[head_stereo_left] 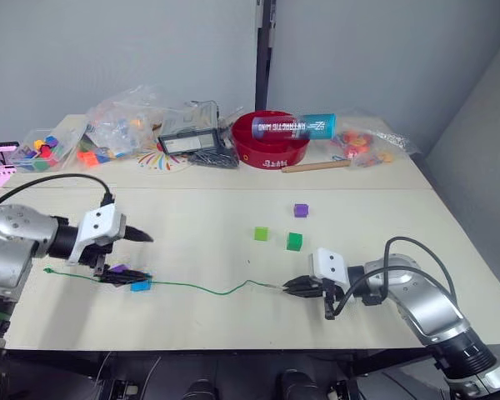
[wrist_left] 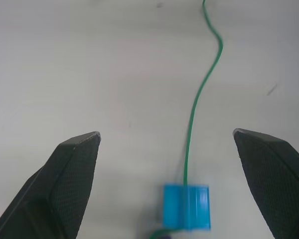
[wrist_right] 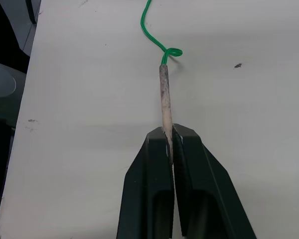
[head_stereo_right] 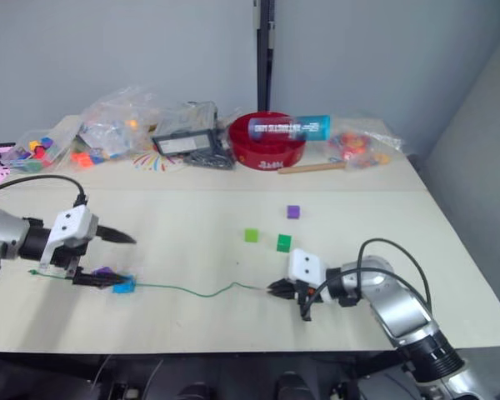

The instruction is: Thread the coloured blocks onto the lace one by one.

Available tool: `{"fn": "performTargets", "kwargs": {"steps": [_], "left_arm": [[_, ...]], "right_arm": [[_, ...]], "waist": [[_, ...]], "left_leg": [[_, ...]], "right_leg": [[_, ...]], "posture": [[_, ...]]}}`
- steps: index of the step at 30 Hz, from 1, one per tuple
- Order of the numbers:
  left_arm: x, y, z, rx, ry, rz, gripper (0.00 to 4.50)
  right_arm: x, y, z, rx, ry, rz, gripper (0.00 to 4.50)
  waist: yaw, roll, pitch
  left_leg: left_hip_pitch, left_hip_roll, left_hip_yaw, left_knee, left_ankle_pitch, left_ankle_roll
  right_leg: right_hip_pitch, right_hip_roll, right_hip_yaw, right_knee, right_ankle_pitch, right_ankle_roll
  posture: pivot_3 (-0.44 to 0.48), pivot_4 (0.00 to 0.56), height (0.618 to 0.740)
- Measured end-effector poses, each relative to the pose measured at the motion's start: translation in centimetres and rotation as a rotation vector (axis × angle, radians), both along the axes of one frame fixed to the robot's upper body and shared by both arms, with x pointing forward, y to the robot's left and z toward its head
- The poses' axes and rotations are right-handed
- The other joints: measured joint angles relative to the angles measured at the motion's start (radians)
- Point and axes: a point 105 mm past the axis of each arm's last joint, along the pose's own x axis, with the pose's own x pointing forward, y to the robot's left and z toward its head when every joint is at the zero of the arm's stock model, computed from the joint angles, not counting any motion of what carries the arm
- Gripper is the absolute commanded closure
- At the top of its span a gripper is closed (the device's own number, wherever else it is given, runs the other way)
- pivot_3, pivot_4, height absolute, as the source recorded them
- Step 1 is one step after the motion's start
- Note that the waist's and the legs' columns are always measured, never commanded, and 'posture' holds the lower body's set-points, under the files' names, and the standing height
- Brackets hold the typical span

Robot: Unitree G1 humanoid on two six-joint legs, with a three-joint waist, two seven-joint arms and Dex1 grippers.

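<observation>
Lace (head_stereo_left: 202, 288) lies across the near part of the table (head_stereo_left: 233, 212), its pale stiff tip (wrist_right: 165, 104) clamped in the right tool (head_stereo_left: 293, 287), likely so the next cube can be slid on. Sky blue cube (wrist_left: 186, 206) sits threaded at the far end of the lace, between the spread fingers of the left tool (head_stereo_left: 132, 255), with a purple cube (head_stereo_left: 120, 269) just behind it. Loose cubes, light green (head_stereo_left: 261, 234), darker green (head_stereo_left: 294, 242) and purple (head_stereo_left: 301, 210), wait beyond the tip.

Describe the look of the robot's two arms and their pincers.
Both arms are rounded silver-grey metal with black joints. Each ends in a white boxy block carrying two black, pointed, wedge-shaped fingers with a finely textured inner face. A thick black cable loops over each forearm into the wrist. The left pincer and right pincer look the same in build; no markings are visible on them.
</observation>
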Motion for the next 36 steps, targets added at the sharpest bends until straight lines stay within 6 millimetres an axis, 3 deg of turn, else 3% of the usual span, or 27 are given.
{"fn": "performTargets", "kwargs": {"steps": [6,14,23,36], "left_arm": [[-1.5,-7.8,-3.2,-0.185,0.075,-0.108,0.01],[-0.8,-15.2,-5.3,-0.27,-0.002,-0.122,0.01],[-0.5,-15.9,-7.5,-0.204,0.011,-0.124,0.01],[-0.3,-16.1,-7.3,-0.197,-0.013,-0.135,4.09]], "right_arm": [[0.2,1.3,0.1,0.005,-0.016,0.019,4.5],[0.4,2.6,-0.4,-0.012,-0.015,0.017,4.5],[0.6,2.5,-0.5,-0.024,-0.017,-0.003,4.5],[0.7,2.5,-0.5,-0.023,-0.021,-0.009,4.5]], "waist": [[-0.002,0.0,0.0],[0.004,0.0,0.0],[0.003,0.0,0.0],[0.002,0.0,0.0]], "left_leg": [[0.0,0.0,0.0,0.0,0.0,0.0],[0.0,-0.001,-0.001,0.001,0.0,0.0],[0.0,-0.001,-0.001,0.001,0.0,0.0],[0.0,-0.001,-0.001,0.001,0.0,0.0]], "right_leg": [[0.0,0.0,0.0,0.001,0.0,0.0],[0.001,0.0,0.0,0.0,0.001,0.0],[0.001,-0.001,0.0,0.0,0.0,0.0],[0.001,-0.001,0.0,0.0,0.001,0.0]], "posture": [[0.0,0.15,0.731],[0.0,0.15,0.731],[0.0,0.15,0.731],[0.0,0.15,0.731]]}}
